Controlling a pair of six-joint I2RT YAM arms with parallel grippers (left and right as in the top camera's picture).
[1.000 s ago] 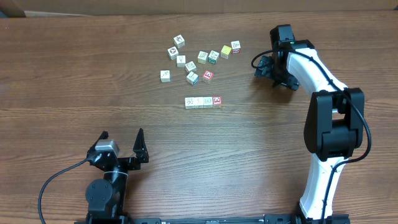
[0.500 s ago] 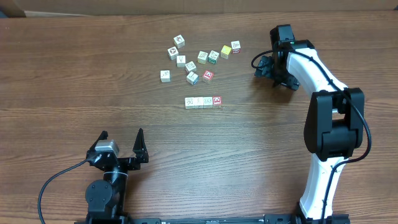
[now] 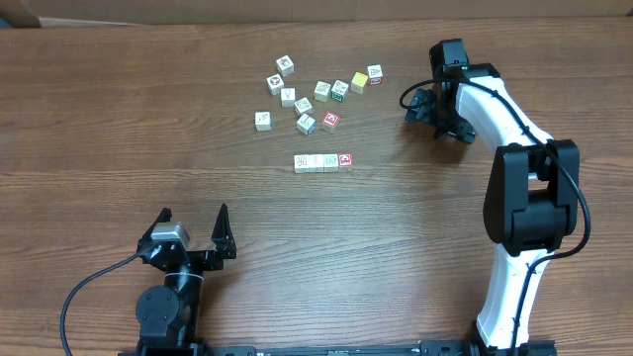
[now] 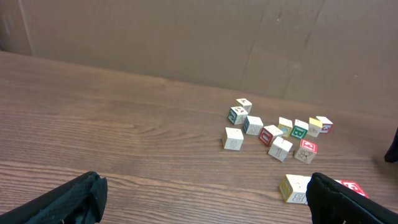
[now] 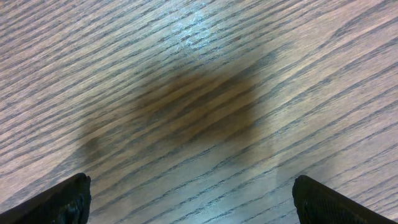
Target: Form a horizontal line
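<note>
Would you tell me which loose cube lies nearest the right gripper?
The rightmost loose cube, just past the yellow cube; no other sits as near the right gripper.

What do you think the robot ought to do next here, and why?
Probably the right gripper should drift toward the loose cubes. It hangs open and empty, nearer them than the left gripper, and the horizontal line holds only four cubes while more lie scattered beyond it.
</note>
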